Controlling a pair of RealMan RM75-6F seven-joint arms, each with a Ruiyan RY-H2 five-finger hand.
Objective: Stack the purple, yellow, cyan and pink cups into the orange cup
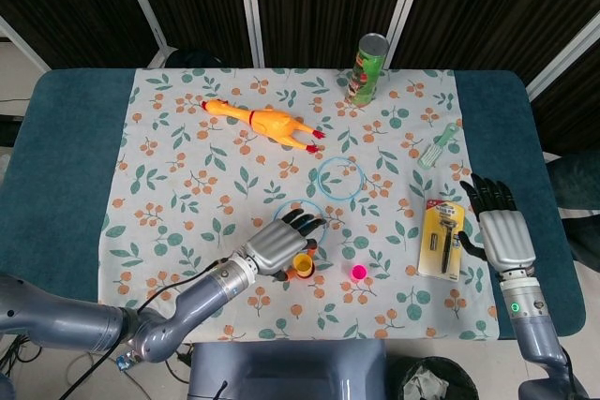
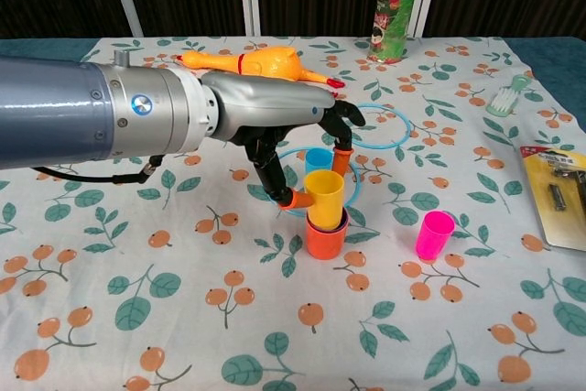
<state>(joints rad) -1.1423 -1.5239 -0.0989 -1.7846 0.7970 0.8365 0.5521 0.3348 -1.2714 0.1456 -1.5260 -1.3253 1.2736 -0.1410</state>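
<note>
My left hand (image 2: 275, 118) pinches the yellow cup (image 2: 324, 193) between thumb and fingers. The yellow cup sits partly down inside the orange cup (image 2: 325, 241), tilted slightly; the purple cup shows only as a dark rim inside the orange one. The cyan cup (image 2: 317, 158) stands just behind the stack, inside a blue ring. Upright and alone, the pink cup (image 2: 433, 234) is to the right of the stack. In the head view my left hand (image 1: 279, 244) covers the cyan cup, with the yellow cup (image 1: 303, 262) and pink cup (image 1: 358, 272) showing. My right hand (image 1: 503, 231) lies open at the table's right edge.
A rubber chicken (image 1: 267, 122) lies at the back left, a green chips can (image 1: 367, 68) at the back. Two blue rings (image 1: 339, 176) lie mid-table. A green brush (image 1: 439, 145) and a yellow razor pack (image 1: 442, 240) are at the right, beside my right hand.
</note>
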